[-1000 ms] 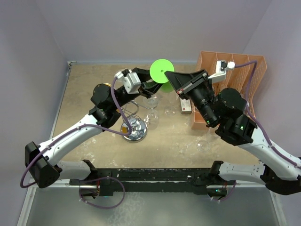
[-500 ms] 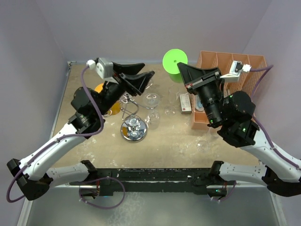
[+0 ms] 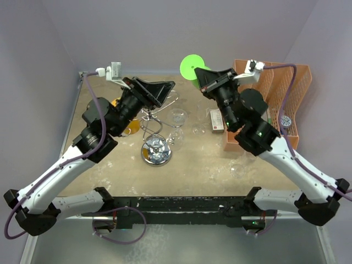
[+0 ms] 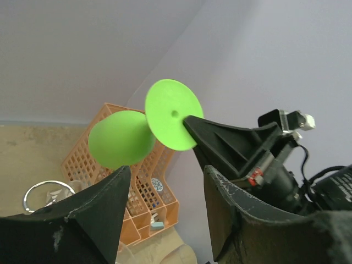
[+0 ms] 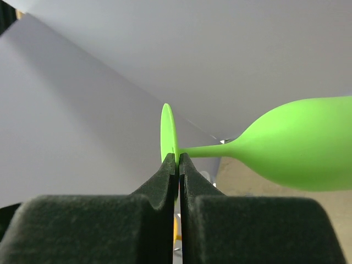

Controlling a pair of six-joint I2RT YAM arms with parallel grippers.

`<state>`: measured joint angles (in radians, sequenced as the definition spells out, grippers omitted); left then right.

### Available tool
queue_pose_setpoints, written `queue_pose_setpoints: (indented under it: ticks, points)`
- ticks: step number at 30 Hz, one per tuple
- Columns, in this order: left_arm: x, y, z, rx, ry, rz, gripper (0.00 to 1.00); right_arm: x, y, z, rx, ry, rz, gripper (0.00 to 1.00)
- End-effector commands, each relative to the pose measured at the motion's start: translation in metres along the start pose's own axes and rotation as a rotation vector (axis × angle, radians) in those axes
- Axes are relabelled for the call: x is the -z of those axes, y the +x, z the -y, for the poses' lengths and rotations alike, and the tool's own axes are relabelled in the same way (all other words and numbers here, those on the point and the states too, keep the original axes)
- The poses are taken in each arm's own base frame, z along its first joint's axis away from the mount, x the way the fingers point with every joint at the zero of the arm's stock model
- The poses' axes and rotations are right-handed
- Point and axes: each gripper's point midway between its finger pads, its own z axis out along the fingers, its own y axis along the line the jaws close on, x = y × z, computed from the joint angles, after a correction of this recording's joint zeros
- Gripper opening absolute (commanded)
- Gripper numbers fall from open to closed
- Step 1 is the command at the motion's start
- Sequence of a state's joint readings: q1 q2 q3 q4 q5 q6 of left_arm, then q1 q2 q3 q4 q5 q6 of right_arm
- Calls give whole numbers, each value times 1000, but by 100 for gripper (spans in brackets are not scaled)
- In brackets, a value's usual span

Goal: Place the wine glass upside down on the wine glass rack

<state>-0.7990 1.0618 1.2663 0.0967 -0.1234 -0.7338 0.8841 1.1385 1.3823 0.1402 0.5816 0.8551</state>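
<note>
Wine glass: bright green (image 5: 297,146), held in the air over the far part of the counter (image 3: 203,165), roughly upside down, well clear of the surface
Glass direction: its flat round foot faces up and its bowl points down toward the counter
Right fingers (image 5: 175,165): pinched tight on the glass where the stem meets the foot, with the foot's disc edge-on just past the fingertips
Left fingers (image 3: 164,92): spread wide with nothing between them, raised above the rack and aimed at the foot of the glass, apart from it
Wine glass rack (image 3: 155,150): chrome wire stand on the counter below the left fingers, with a mirrored round base and curled arms; the green glass is not on it
Clear glassware (image 3: 177,116): stands on the counter just right of the rack
Organiser position: far right of the counter, behind the right arm
</note>
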Motion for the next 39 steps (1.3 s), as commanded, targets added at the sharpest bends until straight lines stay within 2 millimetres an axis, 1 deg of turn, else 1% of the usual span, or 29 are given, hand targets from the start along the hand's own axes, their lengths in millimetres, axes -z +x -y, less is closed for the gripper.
queue_pose_setpoints:
  ticks: [1, 4, 8, 11, 15, 18, 21, 26, 29, 39]
  points:
    - [21, -28, 0, 35, -47, 83, 53, -19, 16, -16, -19, -104, -95, 0]
    - [36, -36, -7, 5, -100, 85, 53, -31, 37, -13, 7, -105, -161, 0]
    - [59, -40, -21, -30, -172, 84, 53, -40, 60, -11, 20, -118, -240, 0]
    - [75, -43, -28, -44, -201, 92, 54, -44, 76, -8, 24, -129, -299, 0]
    - [90, -49, -33, -53, -227, 110, 54, -41, 97, -6, 19, -166, -380, 0]
    - [94, -52, -34, -64, -237, 118, 54, -33, 103, -7, 1, -193, -412, 0]
    - [94, -52, -36, -79, -244, 120, 54, -27, 102, -5, -4, -196, -416, 0]
    - [93, -52, -40, -96, -263, 122, 54, -24, 110, 4, 14, -177, -449, 0]
    - [96, -53, -43, -99, -278, 126, 54, -21, 115, 4, 12, -188, -470, 0]
    - [104, -60, -48, -112, -304, 151, 54, -24, 127, 9, 37, -173, -517, 0]
